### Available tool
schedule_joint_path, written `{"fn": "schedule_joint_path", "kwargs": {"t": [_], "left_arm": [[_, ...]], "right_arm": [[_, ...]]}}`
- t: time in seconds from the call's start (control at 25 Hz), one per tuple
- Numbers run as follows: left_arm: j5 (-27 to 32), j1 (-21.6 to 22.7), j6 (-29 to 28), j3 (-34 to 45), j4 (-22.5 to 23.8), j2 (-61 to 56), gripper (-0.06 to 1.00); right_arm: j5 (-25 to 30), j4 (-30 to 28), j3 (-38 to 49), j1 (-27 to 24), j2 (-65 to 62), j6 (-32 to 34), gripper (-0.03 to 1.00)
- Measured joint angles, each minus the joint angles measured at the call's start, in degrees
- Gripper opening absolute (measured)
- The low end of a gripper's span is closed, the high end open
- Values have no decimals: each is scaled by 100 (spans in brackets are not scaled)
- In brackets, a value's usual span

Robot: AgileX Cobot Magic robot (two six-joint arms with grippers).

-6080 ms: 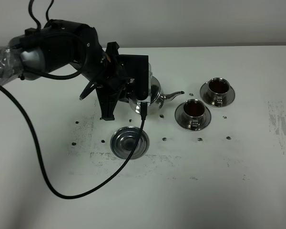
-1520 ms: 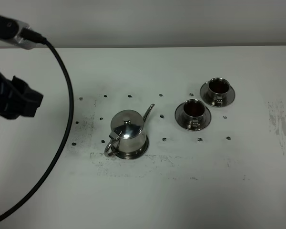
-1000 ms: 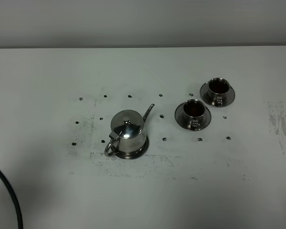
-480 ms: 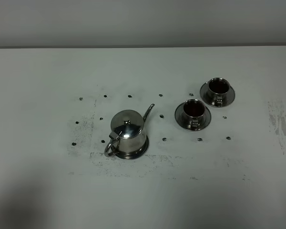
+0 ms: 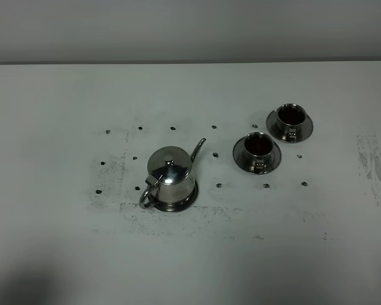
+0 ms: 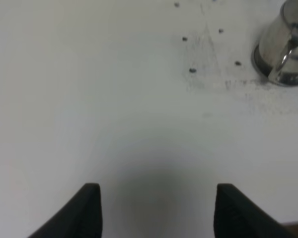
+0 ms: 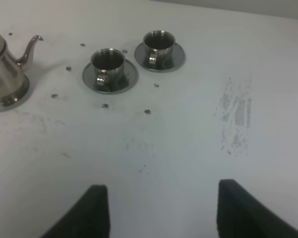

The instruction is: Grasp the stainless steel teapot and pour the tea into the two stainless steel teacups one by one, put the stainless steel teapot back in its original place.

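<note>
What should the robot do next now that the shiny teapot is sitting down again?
Probably nothing more than resting its arms. The shiny steel teapot stands upright on the flat round steel disc, both small steel cups hold dark tea, and the left gripper is open and away from the pot.

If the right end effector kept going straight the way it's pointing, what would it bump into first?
Probably nothing but the bare table. The open right end effector aims past the two teacups, which sit off to one side, though depth is hard to judge.
</note>
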Motion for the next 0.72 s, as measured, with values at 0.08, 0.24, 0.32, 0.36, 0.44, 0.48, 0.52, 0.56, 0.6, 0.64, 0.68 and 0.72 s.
{"fn": "schedule_joint_path", "kwargs": {"t": [0.08, 0.24, 0.32, 0.36, 0.44, 0.48, 0.52, 0.56, 0.6, 0.64, 0.68, 0.72], "left_arm": [[-2, 0, 0, 7, 2, -193, 48], [-1, 0, 0, 7, 7, -295, 48], [-1, -26, 0, 7, 7, -296, 48], [-1, -72, 0, 7, 8, -301, 48], [-1, -162, 0, 7, 13, -301, 48], [-1, -190, 0, 7, 13, -301, 48], [-1, -202, 0, 7, 13, -301, 48], [-1, -202, 0, 7, 13, -301, 48], [-1, -202, 0, 7, 13, -301, 48], [-1, -202, 0, 7, 13, -301, 48], [-1, -202, 0, 7, 13, -301, 48], [-1, -202, 0, 7, 13, -301, 48]], "right_arm": [[0, 0, 0, 0, 0, 0, 47], [0, 0, 0, 0, 0, 0, 47], [0, 0, 0, 0, 0, 0, 47], [0, 0, 0, 0, 0, 0, 47], [0, 0, 0, 0, 0, 0, 47], [0, 0, 0, 0, 0, 0, 47], [0, 0, 0, 0, 0, 0, 47], [0, 0, 0, 0, 0, 0, 47], [0, 5, 0, 0, 0, 0, 47], [0, 5, 0, 0, 0, 0, 47], [0, 5, 0, 0, 0, 0, 47], [0, 5, 0, 0, 0, 0, 47]]}}
